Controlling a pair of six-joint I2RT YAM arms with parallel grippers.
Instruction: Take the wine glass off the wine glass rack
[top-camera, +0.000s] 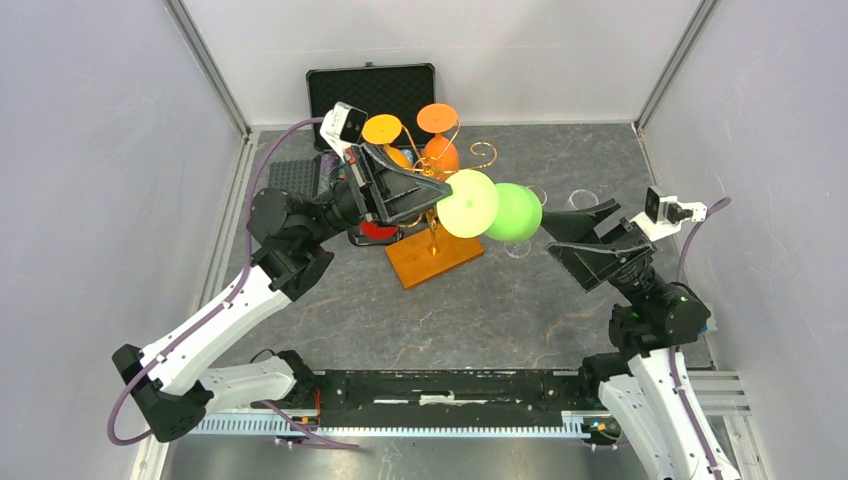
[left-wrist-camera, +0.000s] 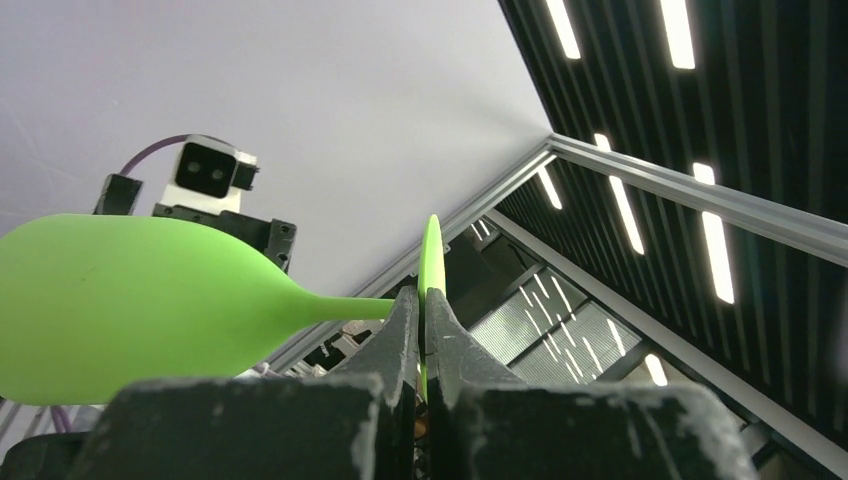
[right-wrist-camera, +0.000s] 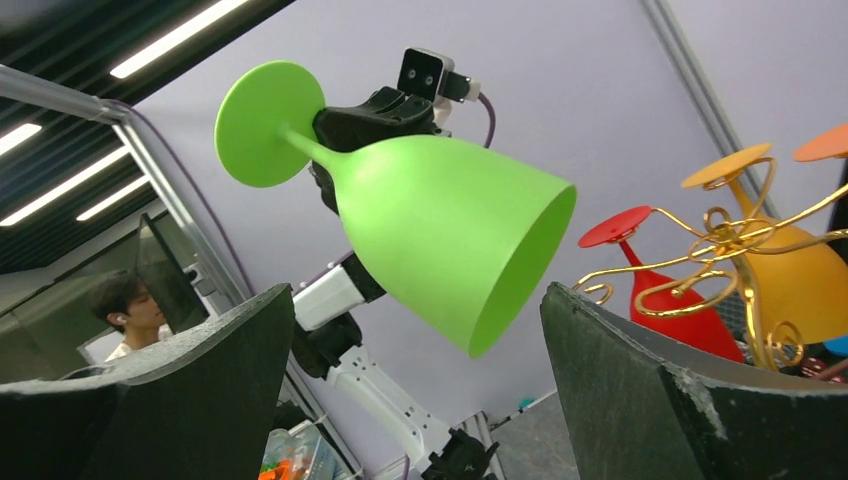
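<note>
Green wine glass (top-camera: 515, 211) — clear of the rack (top-camera: 433, 255), lying sideways in the air just right of it; left claw (top-camera: 445, 192) clamped on its foot, bowl aimed at the right claw (top-camera: 568, 230) — fingers spread wide, likely to receive it

Table (top-camera: 480, 310): grey marbled top, filling the middle of the frame. On it: rack (top-camera: 440, 258) on a wooden base, centre; black case (top-camera: 385, 90), upper centre; dark ridged mat (top-camera: 293, 177), upper left; faint flat rings (top-camera: 583, 197), right of centre.
</note>
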